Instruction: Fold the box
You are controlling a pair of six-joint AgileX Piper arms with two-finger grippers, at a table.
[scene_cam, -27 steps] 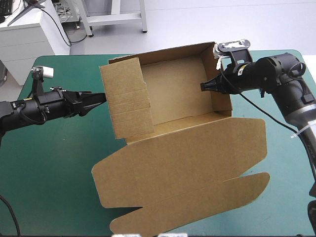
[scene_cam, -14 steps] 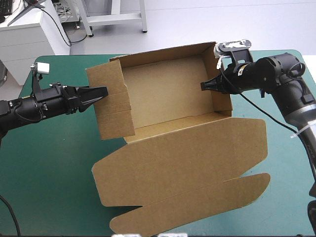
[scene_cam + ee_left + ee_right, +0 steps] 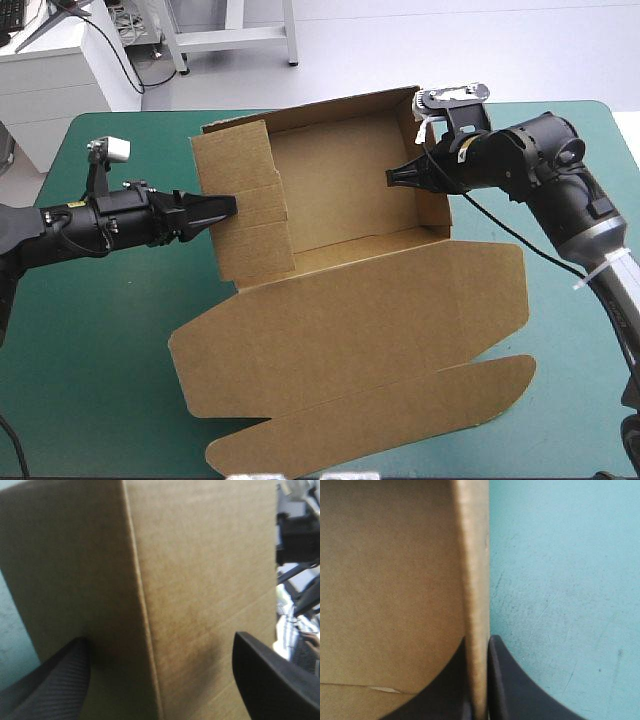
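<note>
Left reaching near level, right slanting down, left end effector point(image 3: 229, 207) spread against box point(image 3: 340, 190), right end effector point(image 3: 392, 178) clamped on its wall

The high camera looked down from behind the robot at the teal-green covered table point(image 3: 100, 330), far away. The left wrist camera, at 9 o'clock, faced the brown cardboard box point(image 3: 340, 190) very close. The right one, at 3 o'clock, did too. All saw the box.

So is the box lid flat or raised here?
Flat: the box has its lid spread on the teal-green cover, walls raised.
</note>
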